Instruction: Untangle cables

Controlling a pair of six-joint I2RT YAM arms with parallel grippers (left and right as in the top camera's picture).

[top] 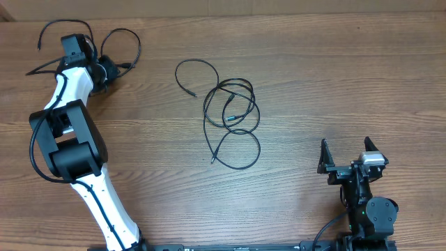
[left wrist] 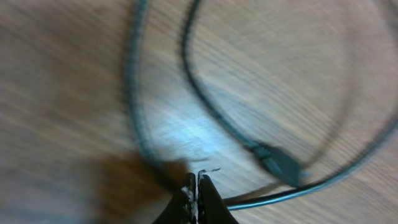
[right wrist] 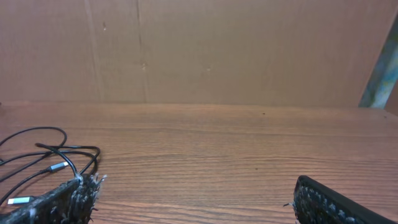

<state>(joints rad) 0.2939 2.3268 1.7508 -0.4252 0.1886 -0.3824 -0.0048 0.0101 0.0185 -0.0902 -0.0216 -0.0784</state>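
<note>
Lying loosely looped, thin black cables (top: 230,115) tangle at table (top: 313,70) centre; another cable (left wrist: 280,163) curls at ten o'clock, beneath the clenched left gripper (left wrist: 198,186). Right gripper (top: 345,145), five o'clock, gapes released.

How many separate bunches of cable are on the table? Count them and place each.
2. A tangled bunch lies mid-table; a loose cable loops at the far left corner, at the left end effector. How many cords each holds is unclear.

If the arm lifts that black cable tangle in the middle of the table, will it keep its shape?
Probably not. The cable tangle lies in thin, loose loops, so it would likely droop. It looks light, and the crossed loops may snag and drag along together.
</note>
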